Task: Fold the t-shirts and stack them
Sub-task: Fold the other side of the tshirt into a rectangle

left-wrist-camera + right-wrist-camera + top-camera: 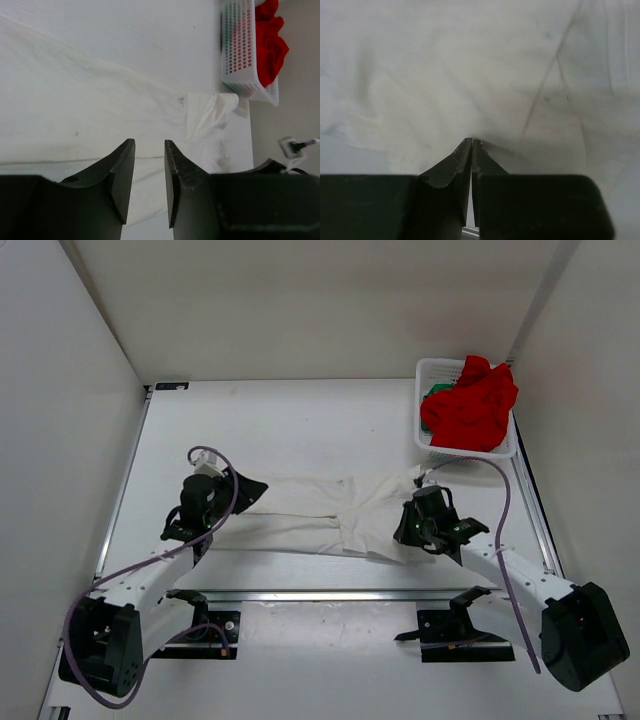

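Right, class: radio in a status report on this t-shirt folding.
Left hand open over cream-white t-shirt. Right hand pinched shut on it. Red t-shirt and green t-shirt in basket. Nothing in the way.

Plain white walls [300, 300] enclose a white table [300, 420] on three sides.

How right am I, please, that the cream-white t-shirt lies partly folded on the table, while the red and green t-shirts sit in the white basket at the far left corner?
One slip: the top external view shows the white basket at the far right corner, not the left. The cream-white t-shirt lies partly folded on the table, with the red t-shirt and green t-shirt in the basket.
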### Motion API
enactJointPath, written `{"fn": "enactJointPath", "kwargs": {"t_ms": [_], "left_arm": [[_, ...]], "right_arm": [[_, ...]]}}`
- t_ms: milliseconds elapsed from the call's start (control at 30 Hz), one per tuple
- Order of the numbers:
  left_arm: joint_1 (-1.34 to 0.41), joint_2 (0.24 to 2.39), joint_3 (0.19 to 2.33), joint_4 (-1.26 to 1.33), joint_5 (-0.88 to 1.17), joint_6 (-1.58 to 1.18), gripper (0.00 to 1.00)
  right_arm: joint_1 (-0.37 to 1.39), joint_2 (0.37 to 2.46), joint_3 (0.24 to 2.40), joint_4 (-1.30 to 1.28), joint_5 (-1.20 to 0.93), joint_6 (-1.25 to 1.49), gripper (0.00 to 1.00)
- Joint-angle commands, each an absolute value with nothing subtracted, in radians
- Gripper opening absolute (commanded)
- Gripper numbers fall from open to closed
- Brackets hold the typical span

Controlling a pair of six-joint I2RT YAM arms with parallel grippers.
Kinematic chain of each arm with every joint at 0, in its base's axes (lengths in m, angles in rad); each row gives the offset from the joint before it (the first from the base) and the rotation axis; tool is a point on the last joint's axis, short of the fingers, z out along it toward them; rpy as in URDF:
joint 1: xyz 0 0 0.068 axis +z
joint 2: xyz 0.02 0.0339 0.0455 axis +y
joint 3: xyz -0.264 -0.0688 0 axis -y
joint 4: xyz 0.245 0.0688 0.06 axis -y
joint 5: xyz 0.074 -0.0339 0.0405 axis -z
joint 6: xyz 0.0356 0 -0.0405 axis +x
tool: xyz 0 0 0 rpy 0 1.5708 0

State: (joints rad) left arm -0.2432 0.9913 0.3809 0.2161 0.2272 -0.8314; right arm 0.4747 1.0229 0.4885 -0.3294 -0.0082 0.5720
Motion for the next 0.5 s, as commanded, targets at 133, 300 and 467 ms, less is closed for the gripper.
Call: {"fn": "enactJointPath", "kwargs": {"t_ms": [133, 300, 467], "left_arm": [[-0.596, 1.189, 0.59, 0.103, 0.181, -0.72, 0.4], [-0.686, 1.461, 0.736, 0.129, 0.242, -0.727, 0.4], [-0.615, 1.555, 0.802, 0.186, 0.224, -0.761, 0.42]], "right_arm": [[0.379, 0.977, 0.339, -0.313, -0.051, 0.562, 0.0], [0.275, 0.93, 0.432, -0.267, -0.11, 0.526, 0.21], [0.102, 1.068, 0.46, -0.023, -0.236, 0.52, 0.33]]}}
